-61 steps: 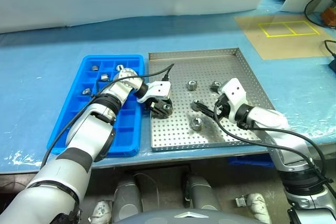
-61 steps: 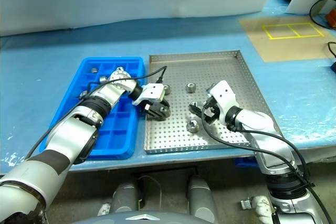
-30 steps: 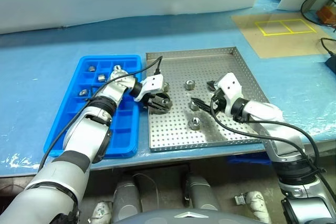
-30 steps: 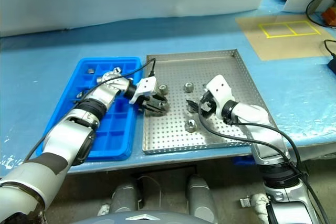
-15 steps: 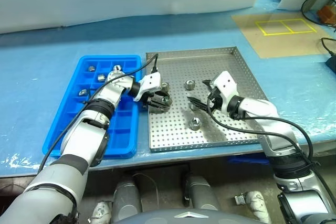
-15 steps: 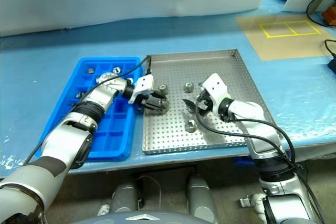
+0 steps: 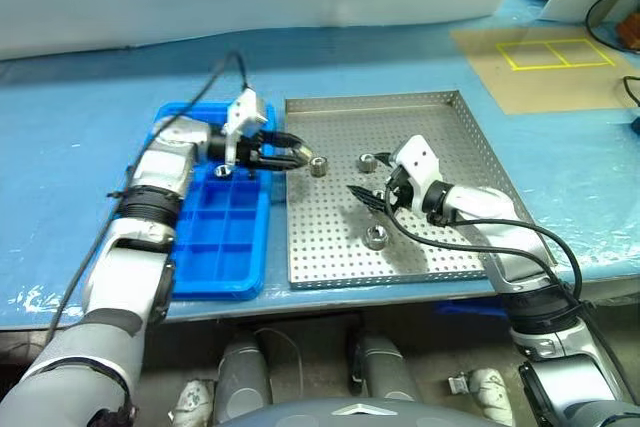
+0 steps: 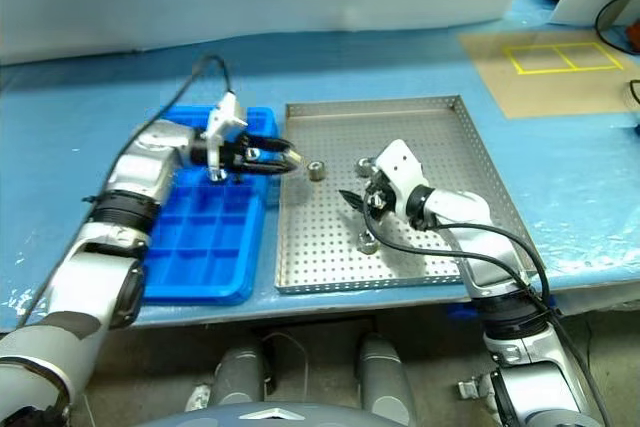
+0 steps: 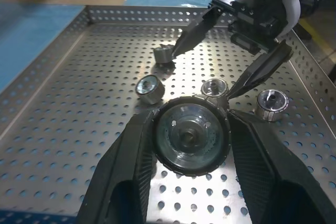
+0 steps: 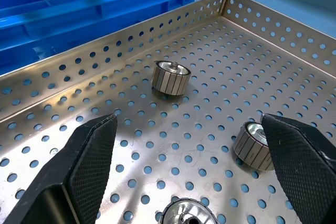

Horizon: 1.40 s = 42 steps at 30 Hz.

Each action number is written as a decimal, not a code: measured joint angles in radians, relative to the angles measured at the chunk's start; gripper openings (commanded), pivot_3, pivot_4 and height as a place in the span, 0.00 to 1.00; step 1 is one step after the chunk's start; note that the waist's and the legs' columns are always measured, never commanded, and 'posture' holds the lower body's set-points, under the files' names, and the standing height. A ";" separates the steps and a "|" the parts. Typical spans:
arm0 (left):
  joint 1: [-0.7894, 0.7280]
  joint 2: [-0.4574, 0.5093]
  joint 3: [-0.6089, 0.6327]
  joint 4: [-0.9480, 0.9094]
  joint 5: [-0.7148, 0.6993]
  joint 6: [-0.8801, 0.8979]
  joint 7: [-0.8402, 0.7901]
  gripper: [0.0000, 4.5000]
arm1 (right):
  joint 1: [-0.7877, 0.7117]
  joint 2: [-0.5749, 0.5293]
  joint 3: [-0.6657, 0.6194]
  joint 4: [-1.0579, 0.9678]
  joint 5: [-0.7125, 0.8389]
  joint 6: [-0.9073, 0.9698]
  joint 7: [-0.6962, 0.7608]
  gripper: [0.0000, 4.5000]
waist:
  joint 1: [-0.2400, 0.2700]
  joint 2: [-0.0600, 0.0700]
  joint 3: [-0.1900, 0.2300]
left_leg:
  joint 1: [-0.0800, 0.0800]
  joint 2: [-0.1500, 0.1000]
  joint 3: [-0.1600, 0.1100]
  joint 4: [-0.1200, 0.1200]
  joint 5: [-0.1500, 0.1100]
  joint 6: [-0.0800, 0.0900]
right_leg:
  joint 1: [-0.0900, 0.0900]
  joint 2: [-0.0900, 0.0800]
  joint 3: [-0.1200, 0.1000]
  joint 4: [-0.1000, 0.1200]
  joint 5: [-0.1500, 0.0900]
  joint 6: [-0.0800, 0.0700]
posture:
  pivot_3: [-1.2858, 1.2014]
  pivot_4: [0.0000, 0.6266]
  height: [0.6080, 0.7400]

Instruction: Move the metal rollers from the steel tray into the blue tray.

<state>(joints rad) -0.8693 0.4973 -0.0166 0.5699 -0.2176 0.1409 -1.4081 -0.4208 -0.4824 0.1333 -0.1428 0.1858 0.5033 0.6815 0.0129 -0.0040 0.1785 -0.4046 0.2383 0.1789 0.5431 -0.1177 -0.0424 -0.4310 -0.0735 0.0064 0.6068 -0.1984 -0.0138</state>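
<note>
Left pincer (image 7: 296, 156) grips a small shiny ribbed metal roller (image 9: 190, 135), near the bright blue compartmented plastic tray (image 7: 215, 247). Right pincer (image 7: 365, 196) gapes wide over the perforated square steel tray (image 7: 450, 142), holding nothing.

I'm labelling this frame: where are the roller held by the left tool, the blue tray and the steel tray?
held roller (image 9: 190, 136), left wrist view, its round end face.
blue tray (image 7: 222, 247), left eye view, a bare compartment.
steel tray (image 7: 470, 137), left eye view, its right rim.
</note>
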 measured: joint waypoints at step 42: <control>0.752 0.294 0.375 -0.473 -0.212 0.277 0.374 0.41 | -0.416 0.319 0.163 0.496 -0.040 -0.285 0.280 1.00 | 0.108 -0.001 0.000 | -0.006 0.002 -0.004 -0.002 0.002 -0.004 | -0.007 0.000 -0.006 0.006 -0.002 -0.002 | 0.57 0.24 1.00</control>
<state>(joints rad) -0.1173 0.7914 0.3586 0.0970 -0.4292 0.4178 -1.0339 -0.8369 -0.1636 0.2958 0.3530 0.1455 0.2183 0.9618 0.1207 -0.0053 0.1785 -0.4107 0.2399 0.1747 0.5412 -0.1154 -0.0466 -0.4379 -0.0736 0.0006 0.6124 -0.1999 -0.0159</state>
